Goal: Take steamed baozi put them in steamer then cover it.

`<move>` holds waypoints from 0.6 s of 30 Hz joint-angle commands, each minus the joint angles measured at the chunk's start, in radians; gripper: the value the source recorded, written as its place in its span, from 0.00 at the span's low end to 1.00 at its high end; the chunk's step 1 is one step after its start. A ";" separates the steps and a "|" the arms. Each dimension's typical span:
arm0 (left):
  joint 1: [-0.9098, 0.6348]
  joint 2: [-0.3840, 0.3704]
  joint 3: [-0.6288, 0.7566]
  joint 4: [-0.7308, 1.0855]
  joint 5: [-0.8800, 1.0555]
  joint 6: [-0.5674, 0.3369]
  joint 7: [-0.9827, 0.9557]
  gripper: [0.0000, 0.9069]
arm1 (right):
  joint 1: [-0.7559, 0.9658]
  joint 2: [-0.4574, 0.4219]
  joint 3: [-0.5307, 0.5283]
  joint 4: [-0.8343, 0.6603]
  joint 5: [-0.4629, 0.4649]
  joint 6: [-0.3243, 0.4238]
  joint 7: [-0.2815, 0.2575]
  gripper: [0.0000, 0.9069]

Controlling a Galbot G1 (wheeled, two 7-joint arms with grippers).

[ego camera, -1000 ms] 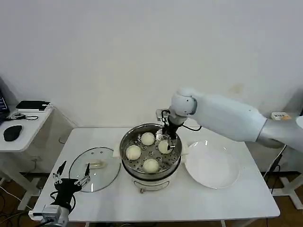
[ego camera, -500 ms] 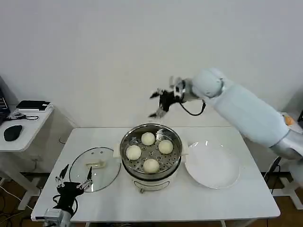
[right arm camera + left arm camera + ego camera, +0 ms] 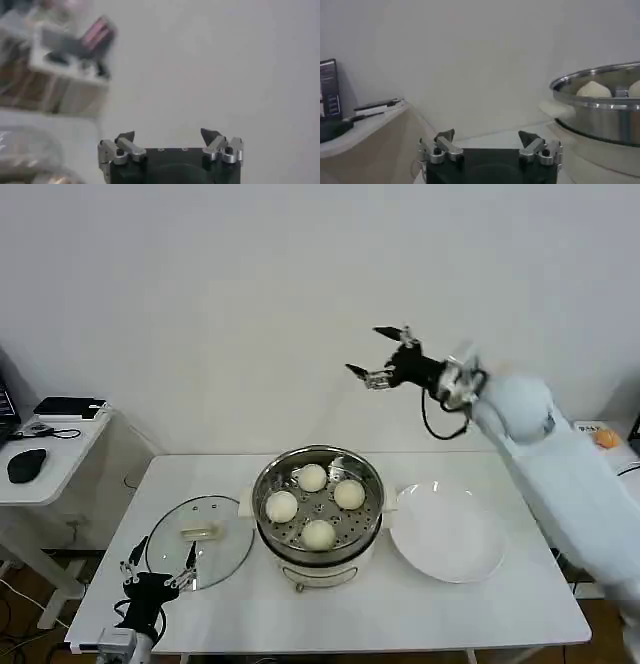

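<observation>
Steamer (image 3: 318,554): steel basket on a cream pot base, centre of the white table (image 3: 520,609). Uncovered.

Buns (image 3: 318,533): four, all lying on the perforated floor of the steamer — none on the white plate (image 3: 446,534) to its right.

Lid (image 3: 199,541): glass, metal-rimmed, flat on the table just left of the steamer, cream handle up. Not yet on the steamer.

Right gripper (image 3: 384,359): raised high above the far side of the table, well clear of the steamer; fingers spread apart, holding nothing.

Left gripper (image 3: 157,572): raised above the near left edge of the table; fingers spread, empty.

Step in hand, as judged: loading done, covering remains.

Risks: the lid lies flat and its handle is low — a grasp that lands off the handle may slide on the glass and push the lid towards the table edge. Carried tilted, its rim could strike the steamer wall, or settle crooked on the rim.
</observation>
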 commanded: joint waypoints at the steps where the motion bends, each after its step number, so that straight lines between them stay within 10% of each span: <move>1: -0.019 0.002 0.005 0.020 0.014 -0.005 0.010 1.00 | -0.660 0.055 0.424 0.224 0.014 0.160 0.298 1.00; 8: -0.042 0.020 0.006 0.042 0.060 -0.030 0.004 1.00 | -1.004 0.228 0.655 0.268 0.013 0.223 0.187 1.00; 18: -0.085 0.049 0.012 0.106 0.272 -0.071 -0.054 1.00 | -1.183 0.360 0.702 0.236 -0.008 0.253 0.189 1.00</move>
